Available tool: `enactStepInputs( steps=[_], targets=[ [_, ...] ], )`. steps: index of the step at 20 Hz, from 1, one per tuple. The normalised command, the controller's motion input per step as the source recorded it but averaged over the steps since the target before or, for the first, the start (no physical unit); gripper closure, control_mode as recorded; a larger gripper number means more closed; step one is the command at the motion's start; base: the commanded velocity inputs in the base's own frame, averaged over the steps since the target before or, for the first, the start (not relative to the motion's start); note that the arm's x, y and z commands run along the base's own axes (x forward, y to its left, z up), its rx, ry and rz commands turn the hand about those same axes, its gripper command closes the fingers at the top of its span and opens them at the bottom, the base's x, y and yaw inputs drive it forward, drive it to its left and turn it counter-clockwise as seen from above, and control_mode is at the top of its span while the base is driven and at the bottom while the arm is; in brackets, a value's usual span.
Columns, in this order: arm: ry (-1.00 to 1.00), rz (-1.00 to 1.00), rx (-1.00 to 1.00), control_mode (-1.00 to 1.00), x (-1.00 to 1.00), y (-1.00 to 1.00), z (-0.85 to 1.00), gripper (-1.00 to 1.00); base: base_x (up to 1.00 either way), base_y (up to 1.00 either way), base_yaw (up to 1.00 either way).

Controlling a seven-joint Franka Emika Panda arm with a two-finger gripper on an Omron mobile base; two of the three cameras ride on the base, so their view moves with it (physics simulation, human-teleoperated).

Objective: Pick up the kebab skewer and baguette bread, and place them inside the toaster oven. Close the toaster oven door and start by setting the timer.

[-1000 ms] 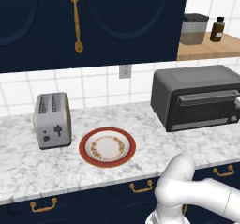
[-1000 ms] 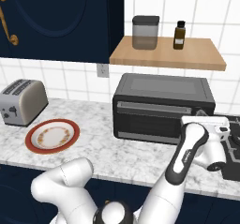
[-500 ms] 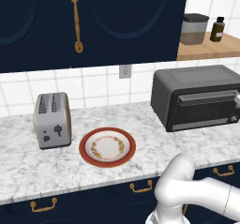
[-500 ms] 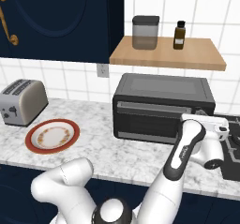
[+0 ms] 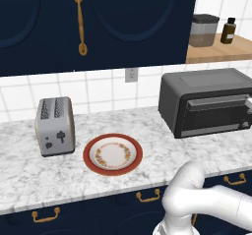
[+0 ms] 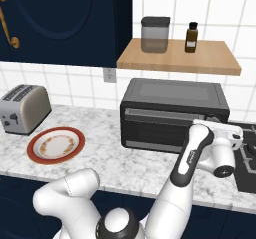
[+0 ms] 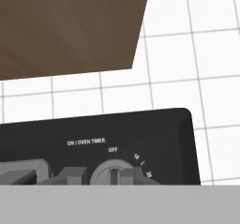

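Observation:
The toaster oven point(image 5: 206, 101) point(image 6: 170, 113) stands at the back right of the counter. The toaster oven door point(image 5: 216, 117) point(image 6: 157, 128) is shut flat against its front. My gripper point(image 6: 214, 131) is pressed up to the control panel at the oven's right end. In the hand view the gripper point(image 7: 111, 175) straddles the timer knob point(image 7: 112, 171) under the "OFF" mark. Its fingertips point(image 7: 75, 175) stand a little apart from the knob's centre ridge, so it is open. The kebab skewer and baguette bread are out of view. The red-rimmed plate point(image 5: 112, 154) lies bare.
A silver two-slot toaster point(image 5: 55, 126) point(image 6: 24, 108) stands left of the plate point(image 6: 55, 144). A wooden shelf point(image 6: 175, 58) above the oven carries a jar point(image 6: 155, 34) and a brown bottle point(image 6: 190, 37). A dark stovetop point(image 6: 247, 158) borders the oven's right.
The hand has risen slightly to the timer knob. The oven, plate and toaster are unchanged.

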Motion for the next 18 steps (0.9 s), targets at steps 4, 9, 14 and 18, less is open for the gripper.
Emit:
enactStepInputs(
  steps=[4,9,14,18],
  targets=[
    [0.0,0.0,0.16,-1.0,0.28,0.0,0.0,1.0,0.0,0.0,0.0],
    [-0.01,0.0,0.15,-1.0,0.21,0.0,0.0,1.0,0.0,0.0,0.0],
    [-0.09,0.0,0.22,-1.0,0.03,0.0,-0.14,1.0,0.0,0.0,0.0],
    [-0.18,-0.02,0.25,-1.0,0.21,0.0,-0.26,1.0,0.0,0.0,0.0]
  ],
)
